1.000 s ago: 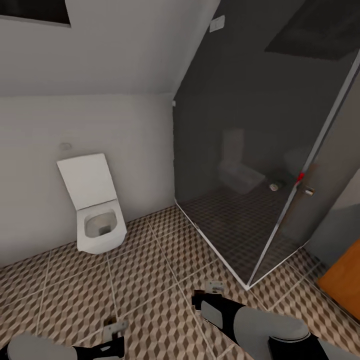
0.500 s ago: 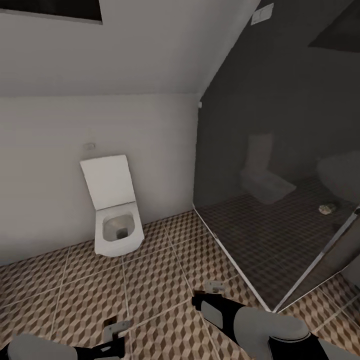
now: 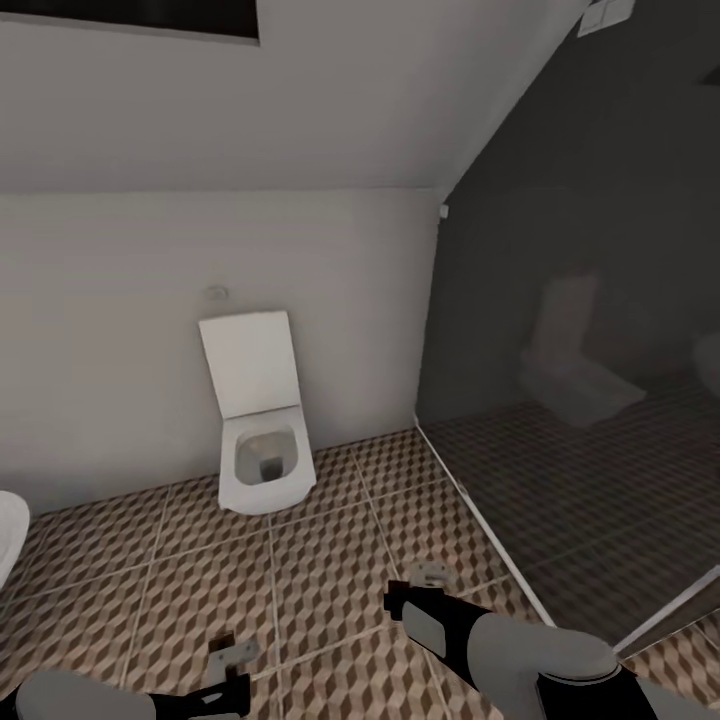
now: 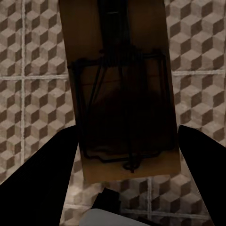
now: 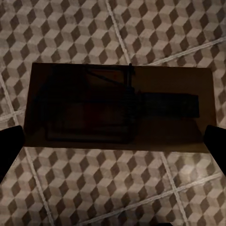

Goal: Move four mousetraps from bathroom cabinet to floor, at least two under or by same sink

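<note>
Each gripper is clamped on a mousetrap: the left gripper (image 4: 127, 188) on one mousetrap (image 4: 123, 89), the right gripper (image 5: 113, 146) on another (image 5: 117, 110), both above the bathroom floor (image 3: 330, 570). The view has swung left; the toilet (image 3: 262, 455) sits more central, so the robot is probably turning to find the sink.

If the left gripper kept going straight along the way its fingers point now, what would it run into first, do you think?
Most likely the bathroom floor. The left gripper holds a mousetrap between its fingers, and past that board the wrist view shows cube-patterned tiles. The trap would probably touch first; the depth is hard to judge.
</note>
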